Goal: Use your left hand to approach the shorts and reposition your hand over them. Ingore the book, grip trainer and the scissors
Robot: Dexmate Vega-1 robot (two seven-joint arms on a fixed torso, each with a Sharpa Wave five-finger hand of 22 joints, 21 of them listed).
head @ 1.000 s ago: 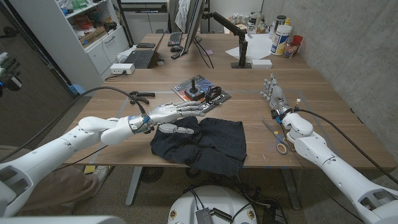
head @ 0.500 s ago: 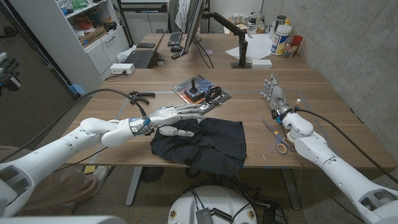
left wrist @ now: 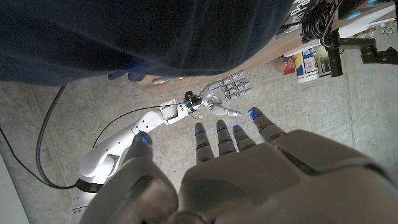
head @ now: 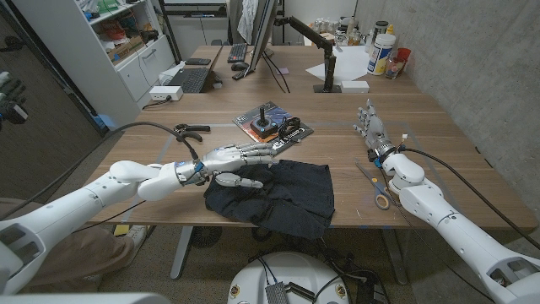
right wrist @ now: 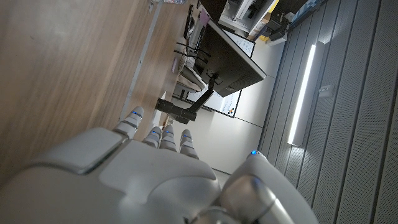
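Note:
The dark navy shorts [head: 283, 194] lie crumpled at the table's near edge, partly hanging over it. My left hand [head: 240, 160] hovers over their far left corner, open, with fingers stretched out toward the book and the thumb above the cloth. In the left wrist view the shorts [left wrist: 124, 37] spread beyond my left hand [left wrist: 249, 180], which holds nothing. My right hand [head: 371, 127] is held above the table at the right, well away from the shorts, fingers apart and empty. It also appears in the left wrist view, right hand [left wrist: 224, 99].
A book [head: 270, 122] lies just beyond the shorts. A black grip trainer [head: 192, 131] sits to the left, behind my left forearm. Scissors [head: 377, 190] lie beside my right forearm. A laptop [head: 190, 80], monitors and bottles [head: 381, 52] crowd the far side.
My left hand has shifted slightly nearer and lower over the shorts' far left corner. The right arm has not moved.

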